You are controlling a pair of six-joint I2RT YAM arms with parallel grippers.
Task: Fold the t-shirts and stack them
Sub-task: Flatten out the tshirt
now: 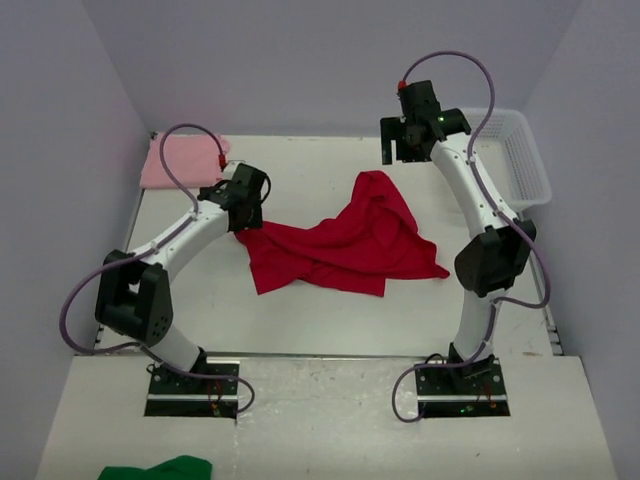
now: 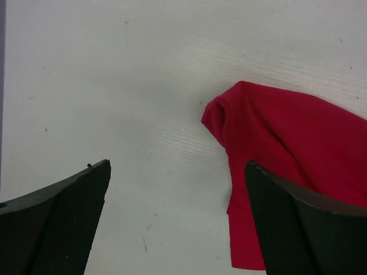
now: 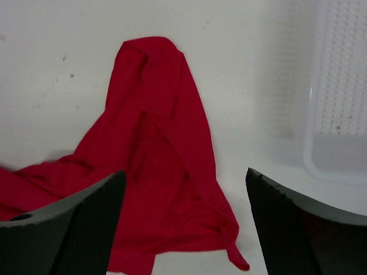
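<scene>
The crimson red t-shirt [image 1: 345, 240] lies crumpled and unfolded in the middle of the table. The pale pink t-shirt [image 1: 180, 160] lies folded at the far left corner. My left gripper [image 1: 245, 208] is open and empty just over the red shirt's left edge. In the left wrist view [image 2: 178, 220] the shirt's corner [image 2: 287, 137] lies by the right finger. My right gripper [image 1: 405, 148] is open and empty, raised above the table behind the shirt's far peak. In the right wrist view [image 3: 183, 226] the red shirt [image 3: 155, 143] lies below and between the fingers.
A white mesh basket [image 1: 518, 155] stands at the far right, also in the right wrist view [image 3: 338, 103]. A green cloth [image 1: 160, 468] lies on the near shelf at bottom left. Grey walls close in the table on three sides.
</scene>
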